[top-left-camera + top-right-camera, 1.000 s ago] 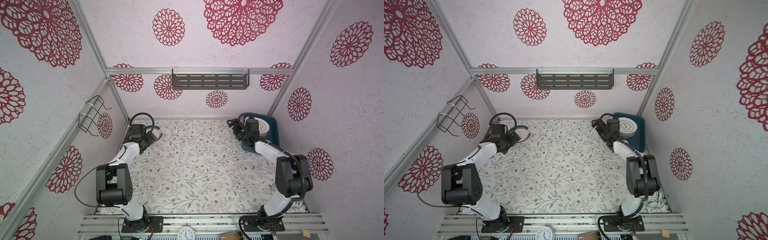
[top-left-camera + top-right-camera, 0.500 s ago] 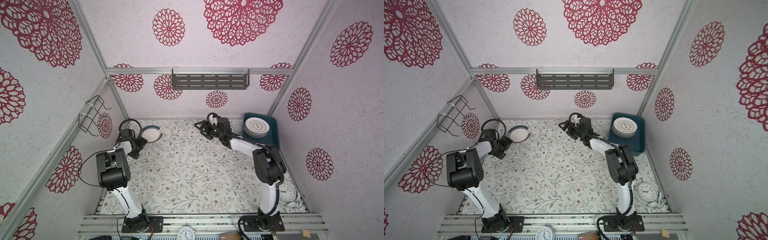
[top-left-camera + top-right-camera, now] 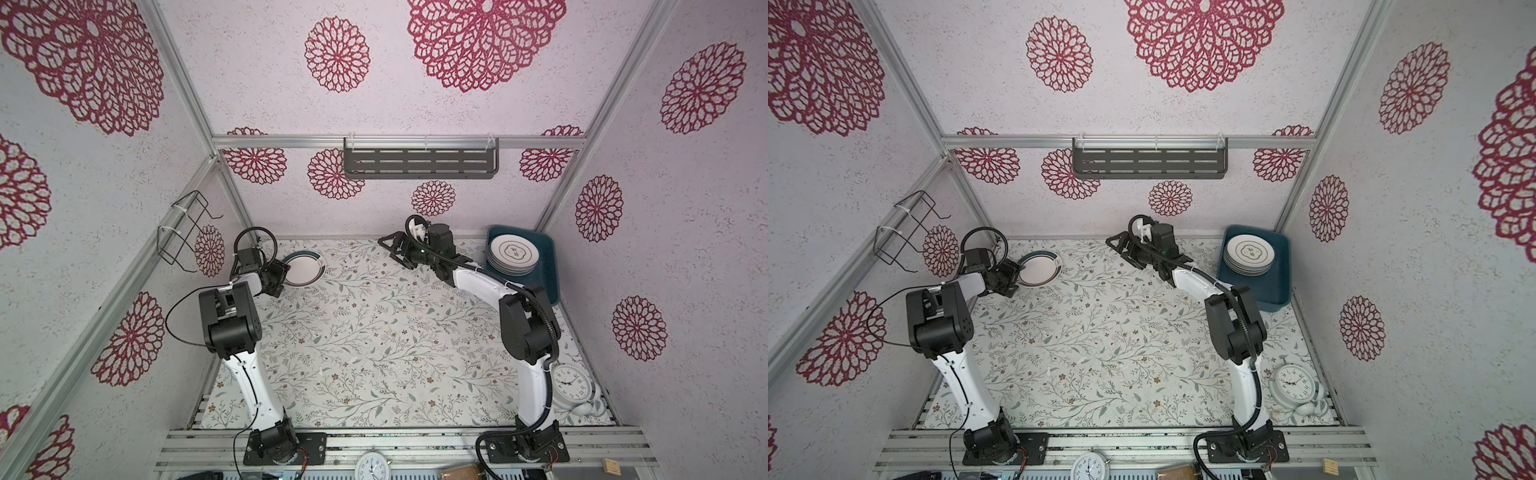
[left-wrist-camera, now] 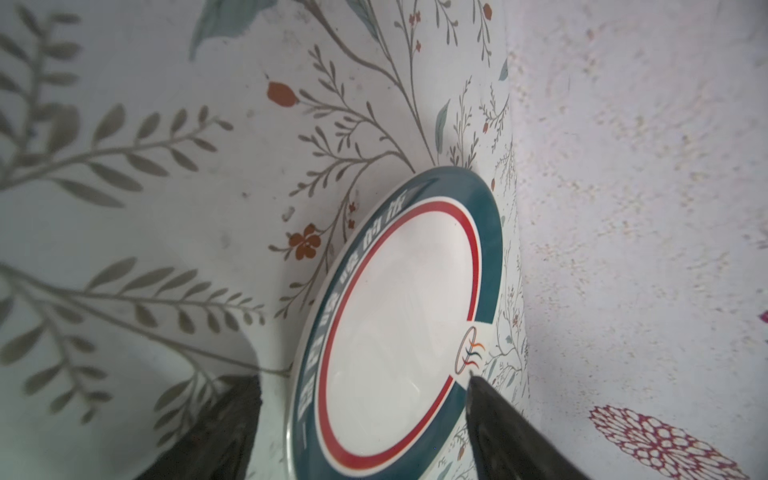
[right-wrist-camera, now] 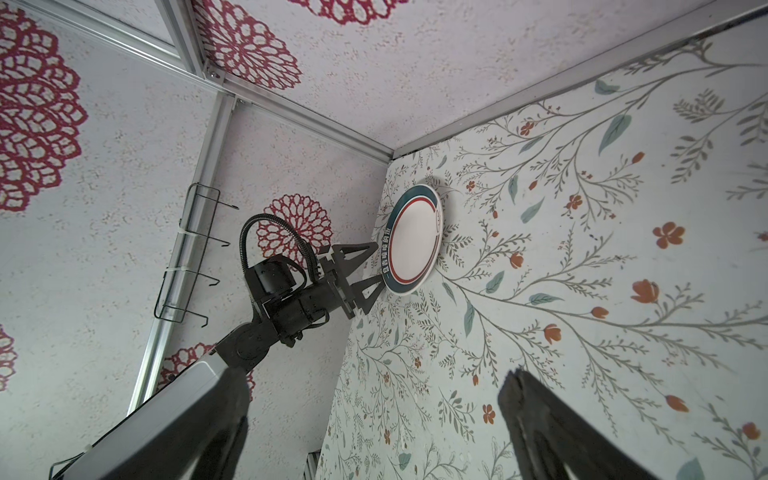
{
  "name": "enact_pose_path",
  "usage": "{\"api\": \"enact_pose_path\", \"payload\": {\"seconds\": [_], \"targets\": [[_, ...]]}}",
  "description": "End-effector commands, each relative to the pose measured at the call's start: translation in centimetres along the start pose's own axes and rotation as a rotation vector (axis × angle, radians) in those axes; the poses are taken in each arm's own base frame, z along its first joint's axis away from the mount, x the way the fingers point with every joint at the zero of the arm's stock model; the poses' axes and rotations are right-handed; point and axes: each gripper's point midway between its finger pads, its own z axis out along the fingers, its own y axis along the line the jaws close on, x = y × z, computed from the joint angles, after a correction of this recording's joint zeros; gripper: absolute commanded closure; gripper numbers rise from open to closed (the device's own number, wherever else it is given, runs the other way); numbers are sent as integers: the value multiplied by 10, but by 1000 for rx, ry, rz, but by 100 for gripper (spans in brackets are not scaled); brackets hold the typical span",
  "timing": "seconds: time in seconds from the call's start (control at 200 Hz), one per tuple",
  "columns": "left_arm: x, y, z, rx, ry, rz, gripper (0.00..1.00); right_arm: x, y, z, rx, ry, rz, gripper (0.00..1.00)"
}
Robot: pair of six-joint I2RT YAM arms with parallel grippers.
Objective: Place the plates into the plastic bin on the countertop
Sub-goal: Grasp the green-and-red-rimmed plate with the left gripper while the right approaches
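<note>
One plate [image 3: 302, 269] [image 3: 1039, 269] with a dark-green lettered rim and a red ring lies flat at the back left of the countertop [image 3: 374, 332]. My left gripper [image 3: 281, 273] [image 4: 359, 378] is open, with its jaws either side of that plate's [image 4: 399, 316] near rim. One fingertip [image 4: 478, 386] lies over the rim. The right wrist view shows the left gripper [image 5: 368, 270] at the plate [image 5: 413, 239] too. My right gripper [image 3: 387, 250] [image 3: 1116, 249] [image 5: 372, 378] hangs open and empty over the back middle. The plastic bin [image 3: 544, 266] [image 3: 1281, 266] at the back right holds a stack of plates [image 3: 513, 253] [image 3: 1250, 253].
A white clock [image 3: 567, 382] [image 3: 1292, 384] stands at the front right of the countertop. A grey slotted shelf [image 3: 419, 163] hangs on the back wall and a wire rack [image 3: 183, 232] on the left wall. Another clock [image 3: 371, 467] sits below the front rail.
My right gripper has left the bin and swung left to the back middle, empty. My left gripper has drawn back to the plate's near rim and its jaws have narrowed.
</note>
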Motion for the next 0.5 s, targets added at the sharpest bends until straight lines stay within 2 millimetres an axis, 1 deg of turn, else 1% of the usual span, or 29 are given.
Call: {"api": "enact_pose_path", "payload": {"seconds": [0.0, 0.09, 0.235, 0.3, 0.435, 0.495], "targets": [[21, 41, 23, -92, 76, -67, 30, -16, 7, -11, -5, -22, -40, 1], [23, 46, 26, -102, 82, -71, 41, -20, 4, -15, 5, -29, -33, 1], [27, 53, 27, -110, 83, -77, 65, -22, -4, -22, 27, -45, -19, 1], [28, 55, 27, -109, 85, -80, 75, -21, -8, -24, 33, -49, -10, 1], [31, 54, 27, -99, 90, -81, 90, -21, -10, -27, 29, -63, 4, 1], [30, 51, 25, -84, 86, -82, 94, -21, -11, -29, 29, -69, 11, 1]]}}
